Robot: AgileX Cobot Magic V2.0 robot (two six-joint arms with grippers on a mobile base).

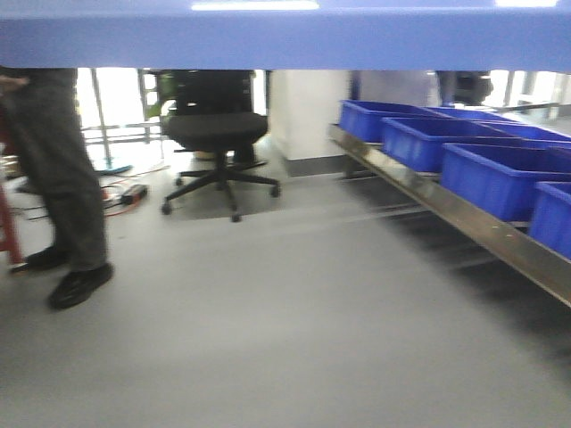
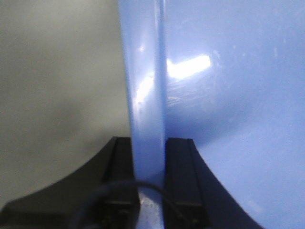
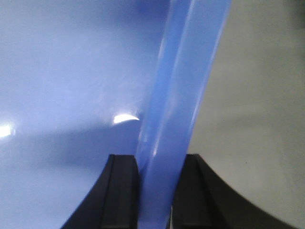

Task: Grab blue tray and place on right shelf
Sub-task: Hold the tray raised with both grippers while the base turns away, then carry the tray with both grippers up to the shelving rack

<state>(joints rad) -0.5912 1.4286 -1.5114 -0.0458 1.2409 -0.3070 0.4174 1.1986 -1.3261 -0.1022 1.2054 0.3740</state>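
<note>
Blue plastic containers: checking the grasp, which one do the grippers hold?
The shallow, pale periwinkle-blue plastic tray: the left gripper and right gripper clamp its rim. The deep, darker blue bins sit ungripped on the steel shelf.

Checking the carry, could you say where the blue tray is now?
The blue tray spans the front view's top, rims pinched by left gripper and right gripper.

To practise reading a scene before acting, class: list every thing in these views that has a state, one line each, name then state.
blue tray, held in the air by both rims
left gripper, shut on the tray's rim
right gripper, shut on the opposite rim
right shelf, carrying bins; tray not yet on it
storage bins, upright in a row, open-topped
office chair, unoccupied
person, standing
</note>
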